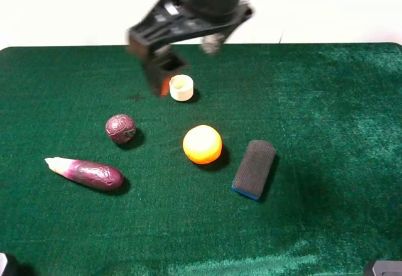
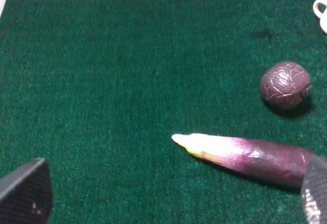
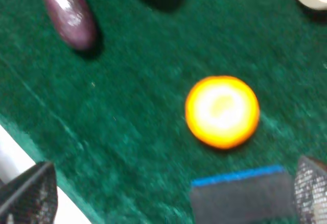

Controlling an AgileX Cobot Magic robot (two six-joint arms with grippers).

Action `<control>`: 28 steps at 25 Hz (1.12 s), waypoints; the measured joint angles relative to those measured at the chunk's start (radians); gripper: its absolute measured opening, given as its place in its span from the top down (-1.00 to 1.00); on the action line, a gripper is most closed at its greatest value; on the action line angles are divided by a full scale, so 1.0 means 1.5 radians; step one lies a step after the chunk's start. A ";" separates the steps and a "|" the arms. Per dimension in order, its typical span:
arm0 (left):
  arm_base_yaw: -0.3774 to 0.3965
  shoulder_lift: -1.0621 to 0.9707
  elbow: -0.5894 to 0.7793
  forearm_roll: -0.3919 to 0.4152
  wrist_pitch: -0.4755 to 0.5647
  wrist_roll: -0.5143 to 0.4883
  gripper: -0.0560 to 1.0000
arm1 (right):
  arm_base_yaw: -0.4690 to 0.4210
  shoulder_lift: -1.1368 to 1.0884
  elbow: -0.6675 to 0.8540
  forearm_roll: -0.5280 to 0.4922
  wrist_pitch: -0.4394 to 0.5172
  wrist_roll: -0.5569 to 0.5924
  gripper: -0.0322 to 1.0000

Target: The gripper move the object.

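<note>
Left to right on the green cloth (image 1: 326, 100): the eggplant (image 1: 88, 173) lies flat near the front-left, cream tip pointing left, untouched. Maroon ball (image 1: 120, 129) just behind it, cream cup (image 1: 181, 88) further back, orange (image 1: 202, 144) mid-table, dark sponge (image 1: 254, 169) to the right.

Gripper (image 1: 164, 68) hangs blurred at the back by the cup, well apart from the eggplant, jaws look spread and empty (motion blur, not certain).

Best approach: come down across the thick purple middle, fingers straddling its width, clear of the ball. Glossy skin may slip; close firmly.
</note>
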 joint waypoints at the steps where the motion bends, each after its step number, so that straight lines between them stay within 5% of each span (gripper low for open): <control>1: 0.000 0.000 0.000 0.000 0.000 0.000 -0.98 | -0.003 -0.024 0.017 -0.009 0.001 0.004 -0.41; 9: 0.000 0.000 0.000 0.000 0.000 0.000 -0.98 | -0.003 -0.225 0.162 -0.101 0.002 0.057 -0.41; 28: 0.000 0.000 0.000 0.000 0.000 0.000 -0.98 | -0.003 -0.614 0.398 -0.103 0.004 0.111 -0.41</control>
